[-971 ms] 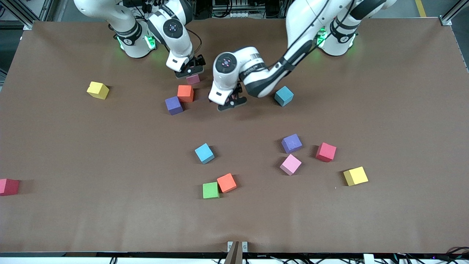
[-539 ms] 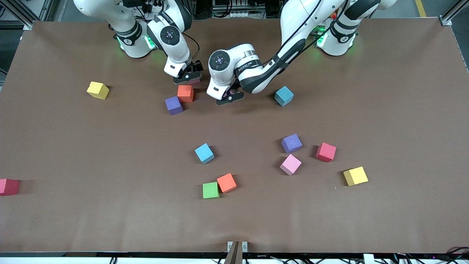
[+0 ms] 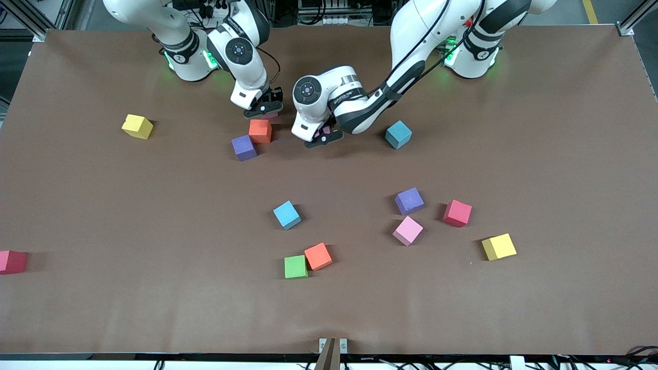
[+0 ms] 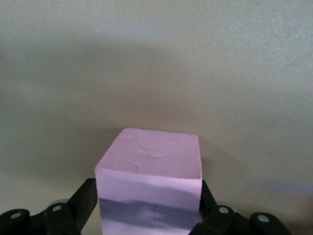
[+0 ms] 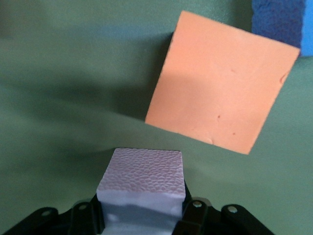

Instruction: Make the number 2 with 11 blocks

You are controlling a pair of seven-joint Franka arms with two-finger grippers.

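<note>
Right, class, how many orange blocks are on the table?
2. One orange block lies beside a purple block, near the robots' bases; the other orange block sits beside the green block, nearer the front camera. None looks hidden.

A brown table carries scattered cubes. Among them lie a green block touching an orange block, a yellow block, and a red block.
</note>
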